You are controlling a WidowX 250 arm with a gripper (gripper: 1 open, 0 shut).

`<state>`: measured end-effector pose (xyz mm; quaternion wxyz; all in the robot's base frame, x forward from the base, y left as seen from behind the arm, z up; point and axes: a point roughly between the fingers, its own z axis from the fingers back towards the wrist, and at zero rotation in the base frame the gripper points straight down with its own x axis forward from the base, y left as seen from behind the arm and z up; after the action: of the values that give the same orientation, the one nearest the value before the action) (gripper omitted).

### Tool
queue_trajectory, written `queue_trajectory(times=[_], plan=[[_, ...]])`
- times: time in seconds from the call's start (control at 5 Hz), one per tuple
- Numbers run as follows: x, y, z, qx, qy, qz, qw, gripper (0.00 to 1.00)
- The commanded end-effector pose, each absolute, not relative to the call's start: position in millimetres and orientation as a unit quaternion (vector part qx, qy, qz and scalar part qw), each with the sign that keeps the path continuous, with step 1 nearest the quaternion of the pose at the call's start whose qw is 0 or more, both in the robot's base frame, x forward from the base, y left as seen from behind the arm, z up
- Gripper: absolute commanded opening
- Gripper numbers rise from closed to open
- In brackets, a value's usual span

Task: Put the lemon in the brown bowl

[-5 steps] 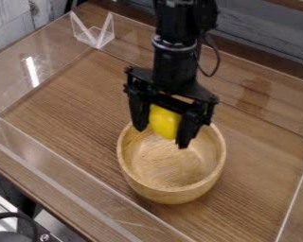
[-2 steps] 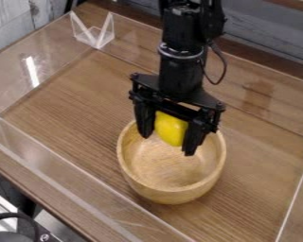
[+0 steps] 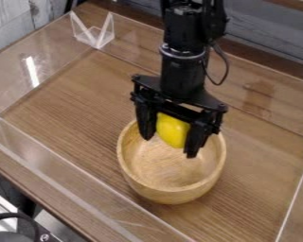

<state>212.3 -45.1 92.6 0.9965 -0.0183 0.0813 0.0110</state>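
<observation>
The lemon [image 3: 173, 129] is a small bright yellow oval held between the black fingers of my gripper [image 3: 172, 140]. The gripper is shut on it and hangs just above the inside of the brown bowl [image 3: 154, 181], over its back half. The bowl is a round, light tan wooden bowl with thick walls, standing on the wooden table near the front middle. The fingertips reach down to about the bowl's rim level. The lemon's lower part is partly hidden by the fingers.
A clear plastic wall [image 3: 46, 57] runs around the wooden table [image 3: 65, 109]. A small clear folded stand [image 3: 92, 29] sits at the back left. The black arm [image 3: 188, 43] rises behind the bowl.
The gripper with the lemon has moved slightly right and a bit lower over the bowl since a second ago. It has barely moved in the last half second.
</observation>
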Motion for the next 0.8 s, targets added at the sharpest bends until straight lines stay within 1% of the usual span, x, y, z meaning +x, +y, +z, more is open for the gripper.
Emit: queue_trajectory(times=[0.0, 0.6], plan=[[222.7, -50.4, 107.6, -0.028, 0.055, 0.004, 0.998, 1.0], [223.1, -54.5, 109.3, -0.038, 0.059, -0.008, 0.998, 1.0]])
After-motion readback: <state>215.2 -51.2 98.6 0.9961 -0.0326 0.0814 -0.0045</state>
